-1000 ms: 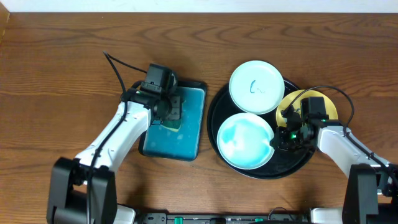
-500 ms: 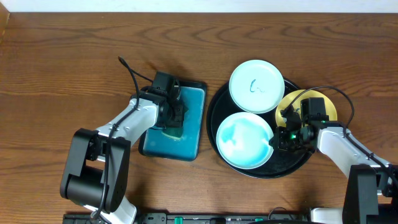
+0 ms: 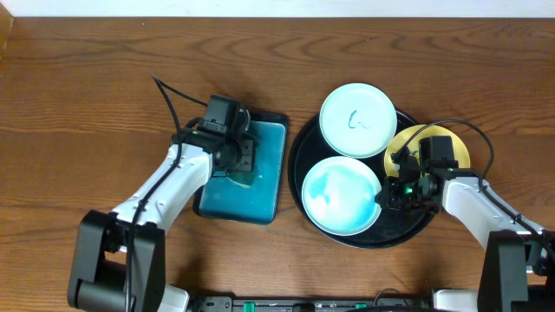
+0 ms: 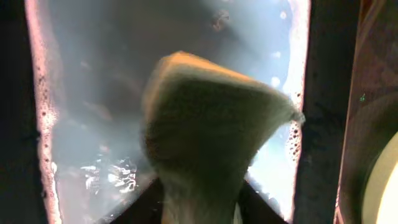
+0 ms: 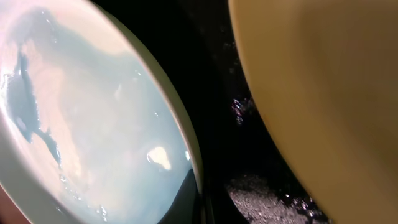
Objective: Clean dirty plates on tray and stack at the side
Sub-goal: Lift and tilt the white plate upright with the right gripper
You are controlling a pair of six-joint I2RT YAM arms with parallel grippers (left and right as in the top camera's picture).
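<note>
Left hand (image 3: 238,159) has shifted above the sponge (image 4: 211,124), grip unclear; right hand (image 3: 392,192), clenched on the wet plate (image 3: 341,195), may slip.

A brown wooden desk (image 3: 78,104) fills nearly the whole overhead view. Its surface is a warm, medium-dark brown. Fine grain lines run from left to right, some streaks darker than others.

Along the far edge, at the top of the view, runs a narrow white strip (image 3: 277,7), straight and plain. Whether it is a wall or a board behind the desk cannot be told.

At the far left corner a sliver of lighter, orange-brown surface (image 3: 3,35) shows beside the desk edge, too small to identify.

The light is even and soft, and the shadows on the wood are short and blurred at their edges.
</note>
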